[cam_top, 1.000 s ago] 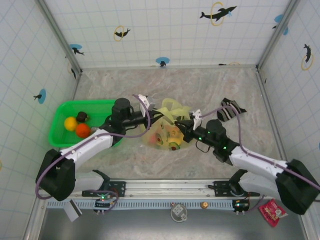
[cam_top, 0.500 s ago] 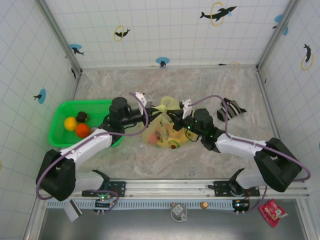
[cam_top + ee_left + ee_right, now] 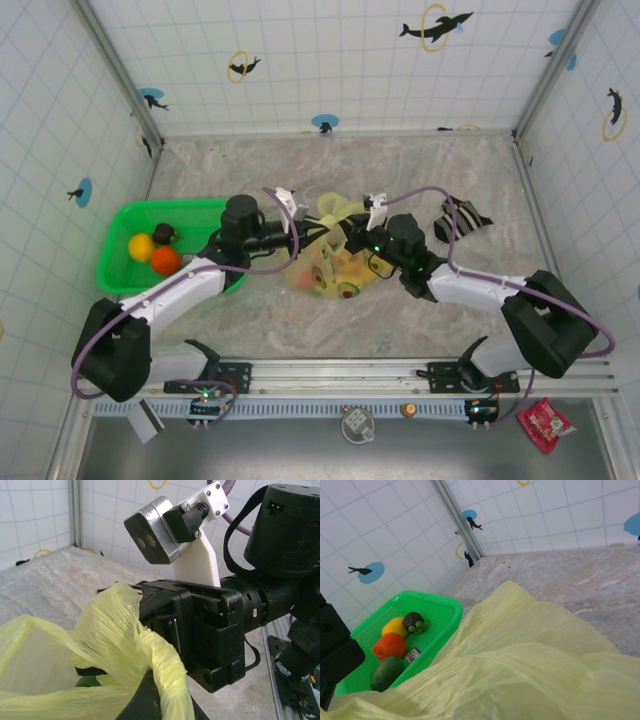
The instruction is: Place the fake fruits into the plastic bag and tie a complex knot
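The plastic bag (image 3: pixel 328 268) lies mid-table with several fake fruits (image 3: pixel 346 277) showing through its pale yellow film. My left gripper (image 3: pixel 303 232) is at the bag's upper left, shut on a twisted handle strand (image 3: pixel 167 672). From the right, my right gripper (image 3: pixel 346 236) faces it closely, its black jaws (image 3: pixel 165 612) pressed into the bunched film, shut on the bag. In the right wrist view the bag film (image 3: pixel 530 665) covers the fingers. More fake fruits, yellow (image 3: pixel 141 246), orange (image 3: pixel 166 260) and dark (image 3: pixel 165 234), stay in the green basket (image 3: pixel 118 222). The knot is out of view.
The green basket (image 3: pixel 440 611) stands at the table's left, close to the left arm. A black-and-white striped cloth (image 3: pixel 462 217) lies to the right of the bag. Tiled walls close in the table on three sides.
My right gripper has swung left and forward over the bag until it nearly meets the left gripper. The bag's top is bunched between them. The left gripper has barely moved.
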